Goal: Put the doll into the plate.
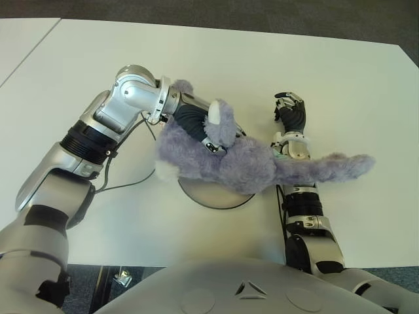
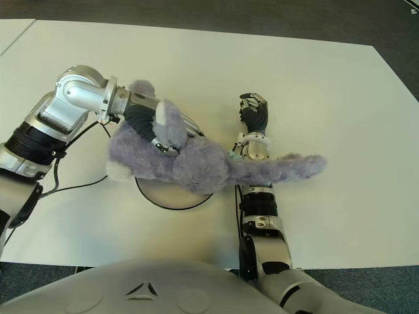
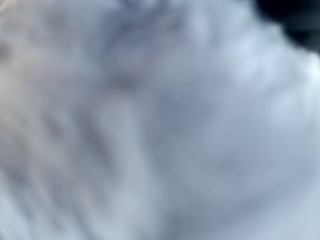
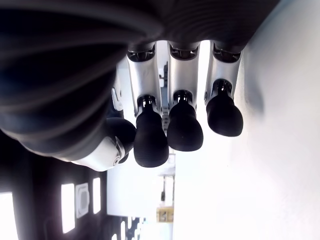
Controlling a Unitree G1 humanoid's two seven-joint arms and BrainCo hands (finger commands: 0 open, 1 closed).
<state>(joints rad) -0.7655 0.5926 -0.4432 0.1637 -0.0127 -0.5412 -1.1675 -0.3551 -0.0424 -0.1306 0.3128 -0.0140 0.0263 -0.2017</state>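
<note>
The doll (image 1: 242,163), a grey-purple plush, is held above the plate (image 1: 216,196) by the left hand (image 1: 203,131), which is buried in its fur with the fingers closed round the body; part of the doll wraps over the wrist. The doll stretches sideways, its pale end at the robot's left just past the plate's edge and a long limb reaching to the right over the right forearm. Whether the doll touches the plate I cannot tell; only the near rim of the plate shows beneath it. The left wrist view is filled with blurred fur (image 3: 160,120). The right hand (image 1: 290,112) shows on the white table (image 1: 262,65), just right of the doll, holding nothing, its dark-tipped fingers (image 4: 185,125) loosely bent side by side. A black cable (image 1: 127,183) runs across the table near the left arm.
</note>
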